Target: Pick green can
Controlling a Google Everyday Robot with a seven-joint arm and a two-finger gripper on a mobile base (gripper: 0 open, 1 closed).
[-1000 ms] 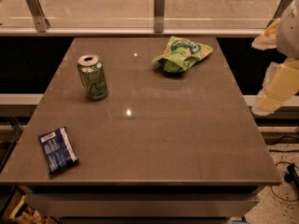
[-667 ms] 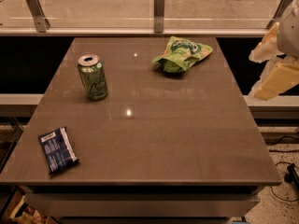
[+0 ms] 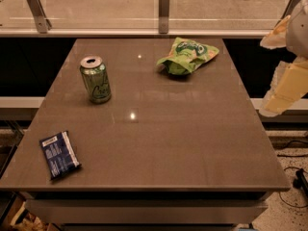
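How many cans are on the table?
1. The green can stands upright on the left side of the table. The pincer is past the table's right edge, far from it. No other can shows.

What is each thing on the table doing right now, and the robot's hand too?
green can: standing upright on the table, nothing touching it.
green snack bag: lying crumpled near the far edge.
blue packet: lying flat near the front left corner.
gripper: in the air past the table's right edge, far from the can.
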